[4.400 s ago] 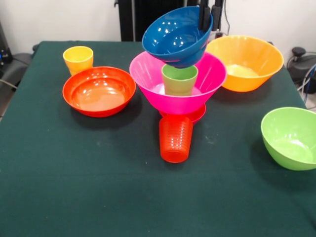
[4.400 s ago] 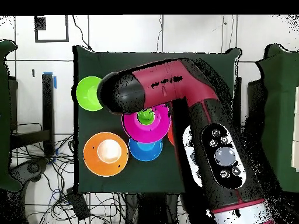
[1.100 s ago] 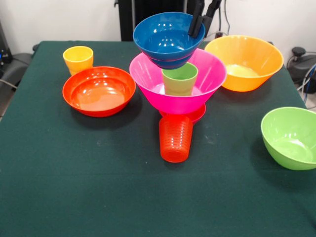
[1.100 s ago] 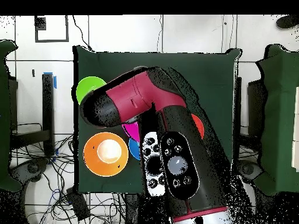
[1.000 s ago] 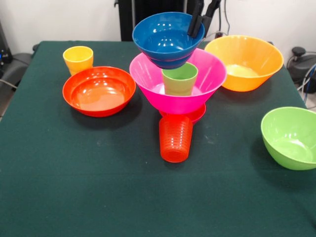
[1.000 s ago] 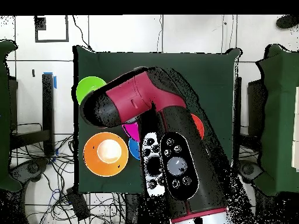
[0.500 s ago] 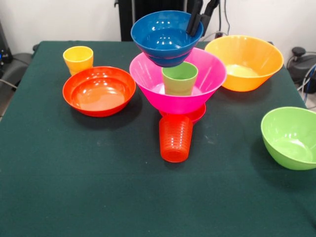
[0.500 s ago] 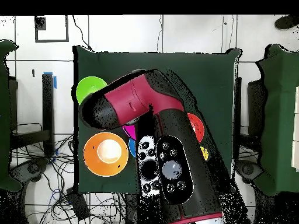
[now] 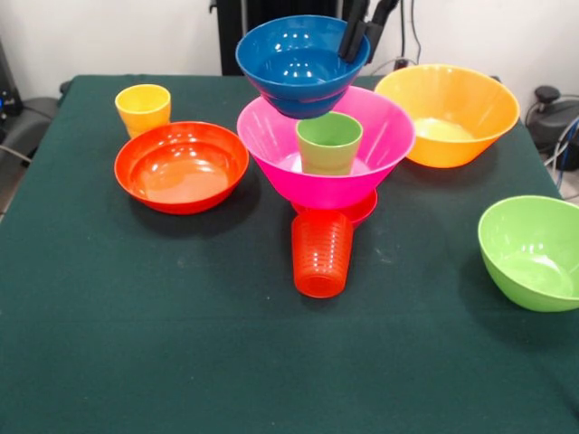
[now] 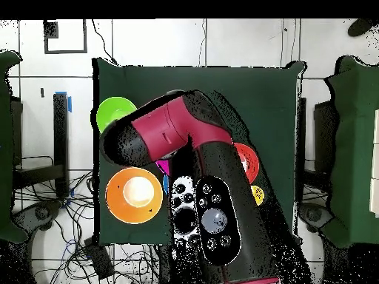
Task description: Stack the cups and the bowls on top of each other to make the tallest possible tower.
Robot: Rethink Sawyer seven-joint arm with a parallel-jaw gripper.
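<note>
My gripper (image 9: pixel 357 43) is shut on the right rim of the medium blue bowl (image 9: pixel 298 61), holding it level over the far left rim of the large pink bowl (image 9: pixel 357 167). I cannot tell whether the two bowls touch. A light green cup (image 9: pixel 329 143) stands upright inside the pink bowl. The pink bowl rests on a small magenta-red bowl (image 9: pixel 364 209). A ribbed orange-red cup (image 9: pixel 322 253) lies on its side just in front of this tower. In the overhead view the arm (image 10: pixel 192 170) hides the gripper and the tower except a pink sliver (image 10: pixel 161 167).
On the left a yellow cup (image 9: pixel 143 108) stands behind a shallow red-orange bowl (image 9: pixel 181 166). A large yellow-orange bowl (image 9: pixel 448 113) sits at the back right and a lime green bowl (image 9: pixel 532 251) at the right edge. The overhead view shows the lime bowl (image 10: pixel 111 115) and the yellow-orange bowl (image 10: pixel 133 194).
The blue bowl has drifted left in my gripper. It was tilted 4.4 s ago and is level now. The arm has swung in the overhead view.
</note>
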